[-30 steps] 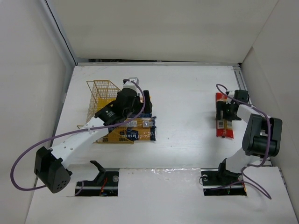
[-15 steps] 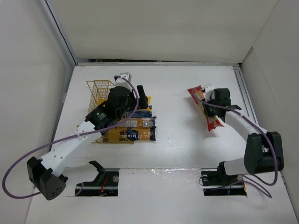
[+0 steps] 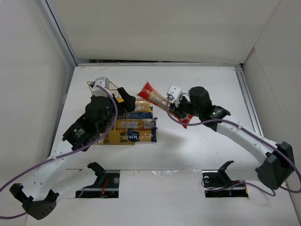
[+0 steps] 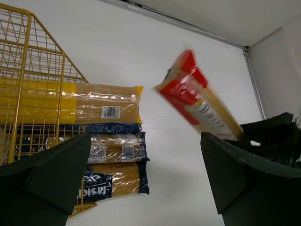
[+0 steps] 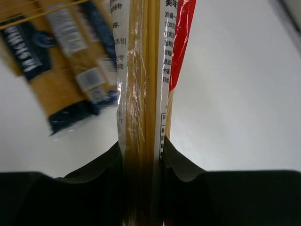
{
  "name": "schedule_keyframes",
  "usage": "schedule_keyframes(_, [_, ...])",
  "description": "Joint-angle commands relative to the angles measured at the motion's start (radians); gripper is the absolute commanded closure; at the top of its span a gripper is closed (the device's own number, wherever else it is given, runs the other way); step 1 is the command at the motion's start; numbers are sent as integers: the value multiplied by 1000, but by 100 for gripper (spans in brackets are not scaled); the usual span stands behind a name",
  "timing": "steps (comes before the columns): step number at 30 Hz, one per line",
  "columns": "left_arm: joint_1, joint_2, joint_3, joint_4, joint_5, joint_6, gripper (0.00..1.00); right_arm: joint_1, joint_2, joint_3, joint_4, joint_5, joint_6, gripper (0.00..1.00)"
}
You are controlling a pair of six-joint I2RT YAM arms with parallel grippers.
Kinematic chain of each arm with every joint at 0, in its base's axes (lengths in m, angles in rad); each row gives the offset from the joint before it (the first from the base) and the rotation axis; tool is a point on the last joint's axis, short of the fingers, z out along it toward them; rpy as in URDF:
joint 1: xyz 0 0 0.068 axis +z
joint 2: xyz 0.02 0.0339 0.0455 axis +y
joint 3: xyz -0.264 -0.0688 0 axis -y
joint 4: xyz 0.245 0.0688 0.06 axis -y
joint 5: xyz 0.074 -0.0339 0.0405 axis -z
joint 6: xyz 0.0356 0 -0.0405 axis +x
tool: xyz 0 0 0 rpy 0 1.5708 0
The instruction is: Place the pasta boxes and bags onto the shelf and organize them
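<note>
My right gripper (image 3: 182,111) is shut on the red-orange pasta pack (image 3: 157,99), holding it above the table's middle with its red end pointing left toward the rack. In the right wrist view the pack (image 5: 143,70) runs up from between the closed pads (image 5: 183,165). Several other pasta packs (image 3: 134,125) lie side by side, partly inside the gold wire shelf (image 3: 101,89). My left gripper (image 3: 124,98) hovers open over them. The left wrist view shows the shelf (image 4: 28,61), a yellow pack (image 4: 106,106), a clear-and-blue pack (image 4: 117,148), and the red pack (image 4: 197,99) in the air.
White walls close in the table on the left, back and right. Two slots at the near edge hold black fixtures (image 3: 101,174) (image 3: 221,172). A purple cable (image 3: 28,169) loops from the left arm.
The right gripper shut on the red-orange pack at the table's right side, then carried it left to the middle. The left gripper rose and shifted slightly left.
</note>
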State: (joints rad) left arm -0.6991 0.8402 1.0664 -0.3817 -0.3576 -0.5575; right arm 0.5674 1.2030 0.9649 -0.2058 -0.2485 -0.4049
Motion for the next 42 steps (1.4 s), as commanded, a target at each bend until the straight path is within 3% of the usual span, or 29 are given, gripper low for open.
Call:
schedule_keyframes(1, [1, -3, 7, -52, -55, -32, 0, 138, 80, 136, -30, -106, -43, 100])
schedule_keyframes(7, [1, -13, 7, -94, -92, -77, 0, 284, 253, 235, -101, -141, -43, 100])
schedule_keyframes(17, [1, -62, -11, -83, -81, -87, 0, 387, 455, 373, -70, -123, 6, 100])
schedule_keyframes(30, [1, -44, -20, -83, -72, -87, 0, 405, 687, 649, -110, -83, -14, 100])
schedule_keyframes(37, [1, -53, -20, -83, -72, -87, 0, 405, 813, 793, -132, -133, -49, 100])
schedule_keyframes(42, [1, -53, -20, -92, -93, -87, 0, 405, 852, 834, -118, -155, -49, 88])
